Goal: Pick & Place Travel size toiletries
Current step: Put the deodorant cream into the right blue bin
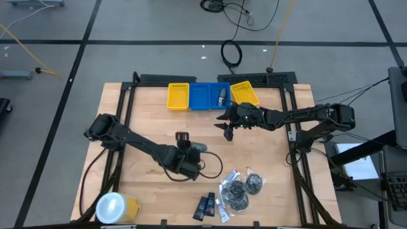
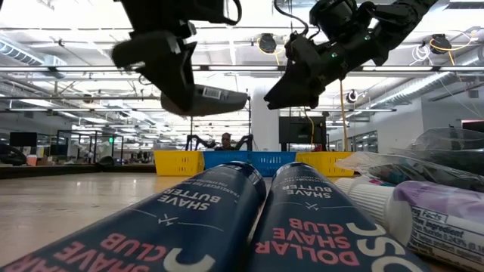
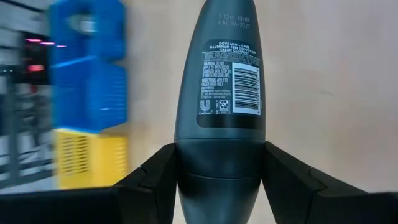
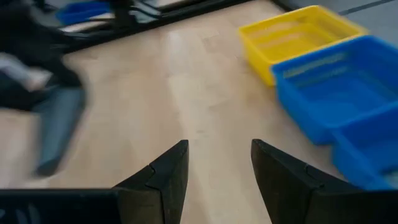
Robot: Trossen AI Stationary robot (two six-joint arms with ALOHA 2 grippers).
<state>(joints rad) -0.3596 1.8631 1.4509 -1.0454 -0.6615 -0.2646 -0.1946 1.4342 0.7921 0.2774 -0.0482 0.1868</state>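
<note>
Saw left hand (image 1: pixel 191 147) at frame centre, clamped on dark grey bottle (image 3: pixel 219 93), lifted off tabletop (image 1: pixel 146 117). Right hand (image 1: pixel 227 131) near blue tray (image 1: pixel 210 97), fingers parted, empty.

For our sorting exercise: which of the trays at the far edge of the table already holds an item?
The blue tray just left of the angled yellow tray; a grey item lies in it. The other trays look empty.

blue tray (image 3: pixel 89 68): blurred | dark grey bottle (image 3: pixel 219 106): base cut off | navy packets (image 2: pixel 227 227): ends cut off
</note>
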